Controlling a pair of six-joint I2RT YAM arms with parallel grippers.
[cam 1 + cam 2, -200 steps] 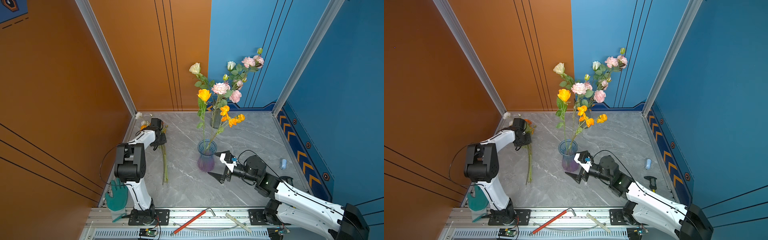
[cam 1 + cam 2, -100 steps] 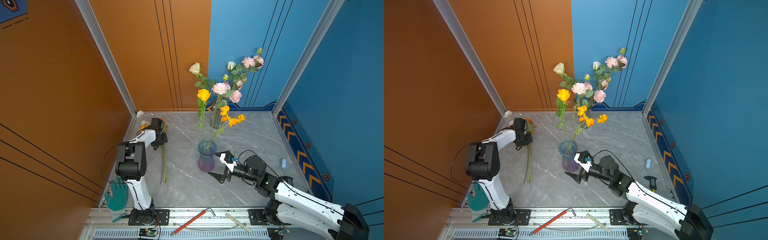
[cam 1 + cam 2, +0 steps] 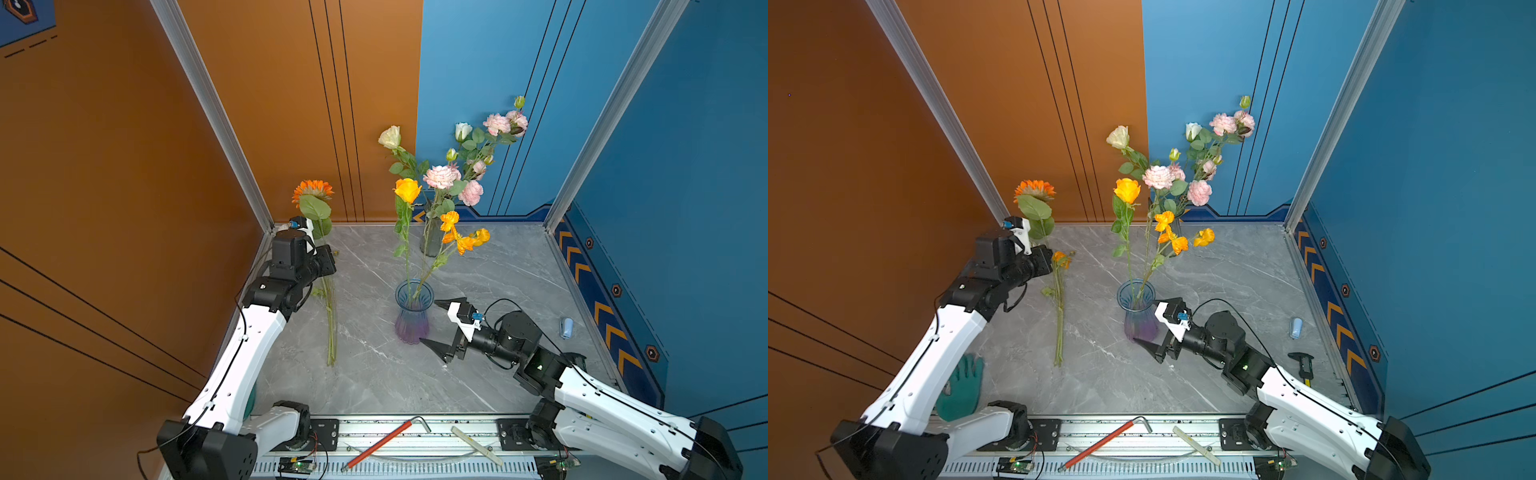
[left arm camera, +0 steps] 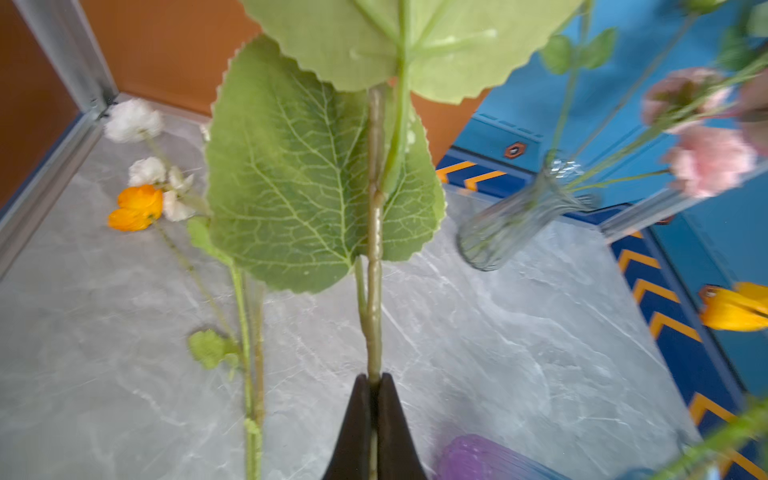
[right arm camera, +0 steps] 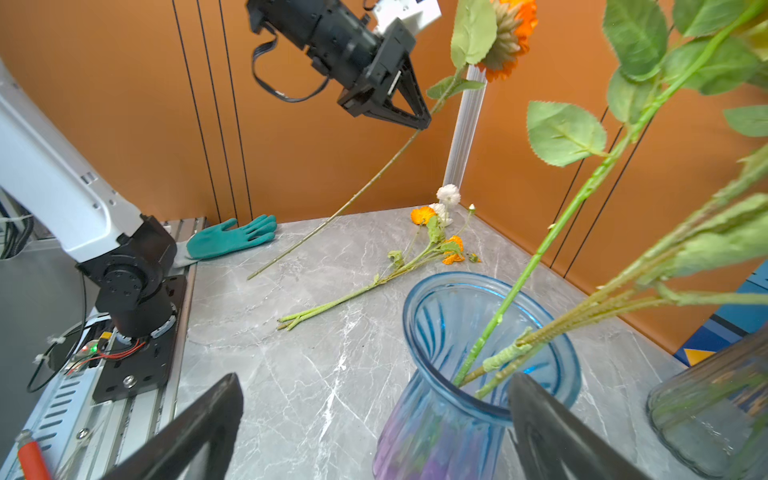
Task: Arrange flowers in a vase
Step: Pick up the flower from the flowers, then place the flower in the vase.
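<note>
Jaws are being clamped on a long-stemmed orange flower (image 3: 312, 191) by the raised left gripper (image 5: 423, 121), held apart on the right gripper (image 3: 429, 322).

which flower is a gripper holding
The orange daisy-like bloom: the left gripper clamps its stem; the others lie on the table or stand in vases.

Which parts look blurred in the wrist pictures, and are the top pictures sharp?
Left wrist view: the large veined green leaf is sharp, the pink blooms and clear glass vase are smeared. Right wrist view: the blue-and-purple ribbed glass vase is crisp. Both top views: sharp, evenly lit, little glare.
</note>
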